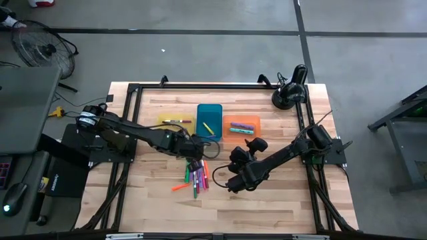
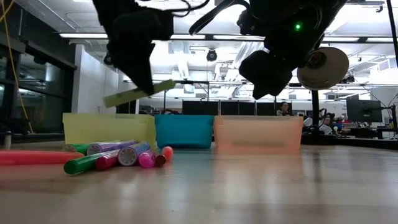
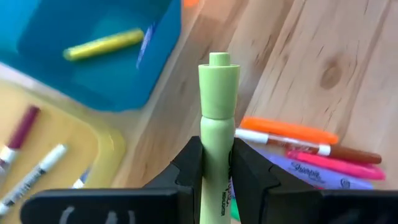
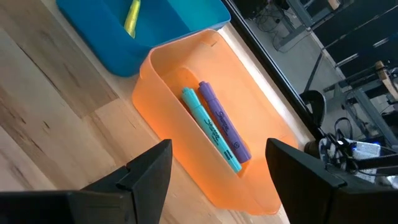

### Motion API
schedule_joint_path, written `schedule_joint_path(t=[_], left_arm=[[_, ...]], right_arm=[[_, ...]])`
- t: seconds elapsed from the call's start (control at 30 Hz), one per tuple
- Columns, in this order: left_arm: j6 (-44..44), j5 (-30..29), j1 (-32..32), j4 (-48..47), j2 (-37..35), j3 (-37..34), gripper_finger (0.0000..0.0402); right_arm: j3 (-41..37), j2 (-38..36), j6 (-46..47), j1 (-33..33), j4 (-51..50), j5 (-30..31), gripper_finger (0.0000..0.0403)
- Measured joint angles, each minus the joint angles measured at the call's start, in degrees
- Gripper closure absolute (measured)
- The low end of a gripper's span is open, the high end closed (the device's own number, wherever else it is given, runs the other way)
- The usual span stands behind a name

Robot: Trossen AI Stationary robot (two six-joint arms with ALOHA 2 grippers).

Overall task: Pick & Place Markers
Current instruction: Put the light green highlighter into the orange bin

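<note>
Nearest you on the table, the loose pile of markers [image 1: 195, 179] lies left of centre, mixed colours, some fanned out flat so single ones can be picked off.

Just past the pile, your left gripper [image 3: 216, 163] has its fingers pinching a light green marker [image 3: 218, 118] near its middle, cap end sticking out forward and clear of the wood. It's lifted and tilted, likely in carry toward a tray.

Your right gripper [image 4: 217, 180] hangs right of the pile with fingers spread wide, holding nothing, looking down at the orange tray [image 4: 163, 74]; probably waiting its turn.

Farthest, three trays in a row: yellow tray [image 1: 163, 119] left with a couple of markers, blue tray [image 1: 200, 111] middle with a yellow marker [image 4: 132, 16] and a purple one, orange right with a teal marker [image 4: 210, 127] and purple marker [image 4: 225, 129] side by side. Sorting looks early; most still in the pile.
</note>
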Motion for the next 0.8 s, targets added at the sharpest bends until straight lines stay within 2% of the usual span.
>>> schedule_joint_path(t=[0.2,0.43,0.6,0.8], left_arm=[[5.0,-2.0,0.3,0.1,0.0,3.4,0.0348],[10.5,-1.7,4.1,2.0,-0.1,5.6,0.0348],[15.5,0.4,5.1,5.3,-0.1,5.5,0.0348],[21.6,0.6,4.9,10.1,-0.1,5.5,0.0348]], right_arm=[[0.0,-0.1,0.5,0.0,-2.0,-1.2,0.0155],[0.0,-1.9,5.1,0.4,-6.6,-1.6,0.0155],[0.0,-4.2,4.7,1.4,-6.7,5.0,0.0155],[-3.5,-9.8,-0.6,2.0,-0.6,12.6,0.0155]])
